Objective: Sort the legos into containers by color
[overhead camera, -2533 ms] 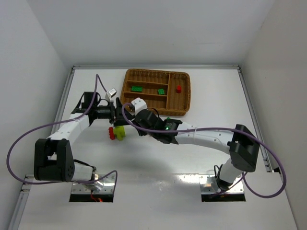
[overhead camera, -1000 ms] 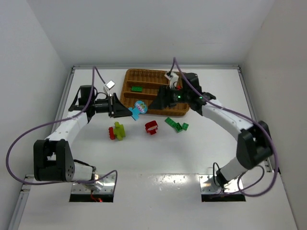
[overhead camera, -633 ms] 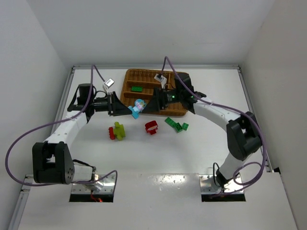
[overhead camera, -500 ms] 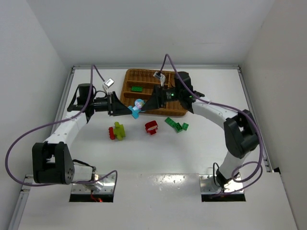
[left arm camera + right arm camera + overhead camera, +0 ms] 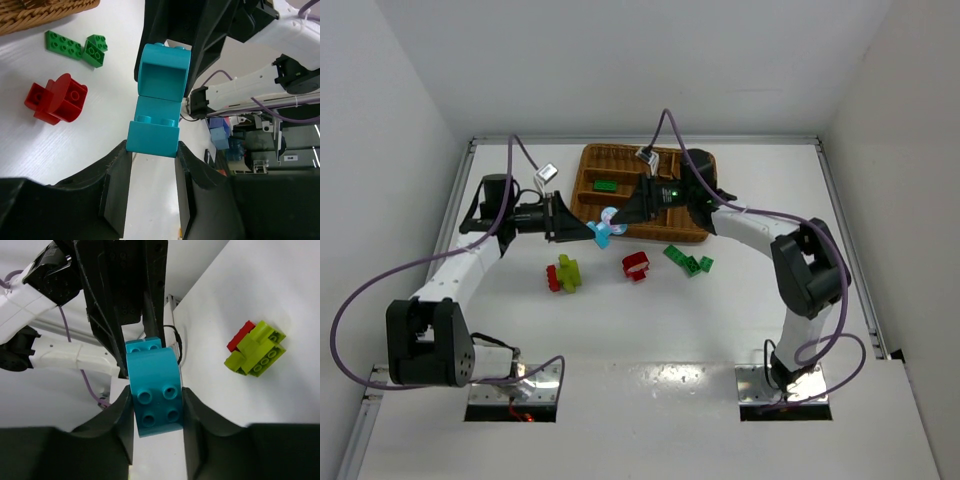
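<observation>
A light blue lego pair (image 5: 606,223) hangs above the table in front of the wicker tray's (image 5: 582,190) left end, held from both sides. My left gripper (image 5: 592,231) (image 5: 152,150) is shut on the square blue brick (image 5: 152,133). My right gripper (image 5: 623,214) (image 5: 156,405) is shut on the rounded blue piece (image 5: 155,392) joined to it. On the table lie a red lego (image 5: 636,266) (image 5: 56,98), green legos (image 5: 688,262) (image 5: 75,46) and a lime-yellow and red cluster (image 5: 563,273) (image 5: 255,350).
The containers are slots of the one tray, and a green brick (image 5: 605,185) lies in a long slot. The right arm covers the tray's middle and right part. A purple cable arcs over the tray's back edge.
My right arm has swung left from over the tray to meet the left gripper, and its jaws have closed onto the rounded blue piece. The left gripper has kept its hold.
</observation>
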